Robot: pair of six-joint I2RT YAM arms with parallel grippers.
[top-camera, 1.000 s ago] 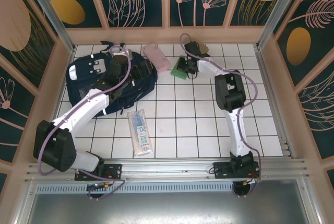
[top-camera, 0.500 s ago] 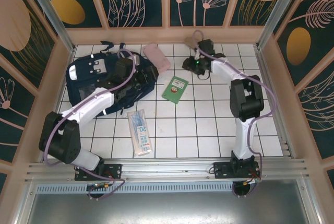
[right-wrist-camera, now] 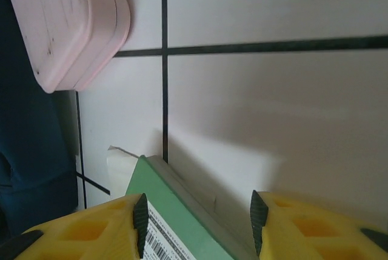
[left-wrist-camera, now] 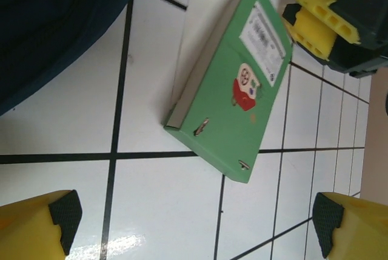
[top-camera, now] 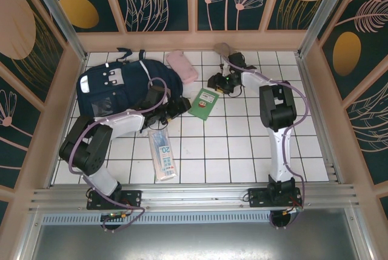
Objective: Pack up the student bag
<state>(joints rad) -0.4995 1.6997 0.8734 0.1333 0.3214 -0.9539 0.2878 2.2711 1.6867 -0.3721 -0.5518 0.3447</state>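
Observation:
The student bag, a large dark navy backpack with white patches, lies at the back left; its dark fabric also shows in the left wrist view. A green book lies flat on the tiles just right of it. My left gripper is open, low by the bag's right edge, with the green book ahead of its yellow fingertips. My right gripper is open at the book's far end. The book's corner lies below and between its fingers, untouched.
A pink case lies at the back, right of the bag, and shows in the right wrist view. A clear pencil pouch lies on the tiles in front of the bag. Wooden walls enclose the tiled table.
The right gripper opened and let go of the green book, which now lies flat on the tiles. The left gripper moved off the bag rightward toward the book.

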